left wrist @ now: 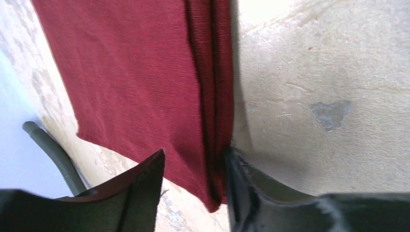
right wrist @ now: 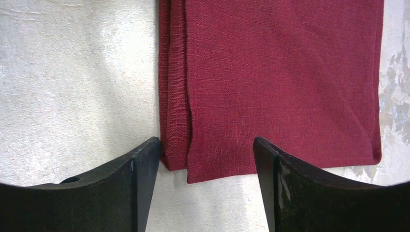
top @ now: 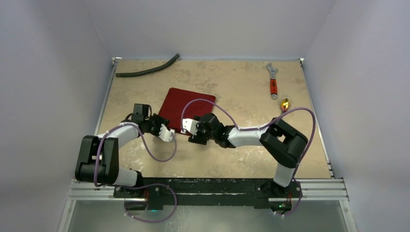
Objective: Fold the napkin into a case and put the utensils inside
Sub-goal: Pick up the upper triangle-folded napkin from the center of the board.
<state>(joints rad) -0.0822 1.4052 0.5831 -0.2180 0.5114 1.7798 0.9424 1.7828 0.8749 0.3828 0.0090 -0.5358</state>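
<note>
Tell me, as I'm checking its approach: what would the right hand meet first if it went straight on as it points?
The napkin: its folded corner lies between the right hand's fingers; how far above it is unclear.

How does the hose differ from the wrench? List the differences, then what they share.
The hose is dark all over; the wrench is silver with a red handle. The hose is longer and curved; the wrench is short and straight. The hose lies far left, the wrench far right. Both lie flat on the table, apart from the napkin.
</note>
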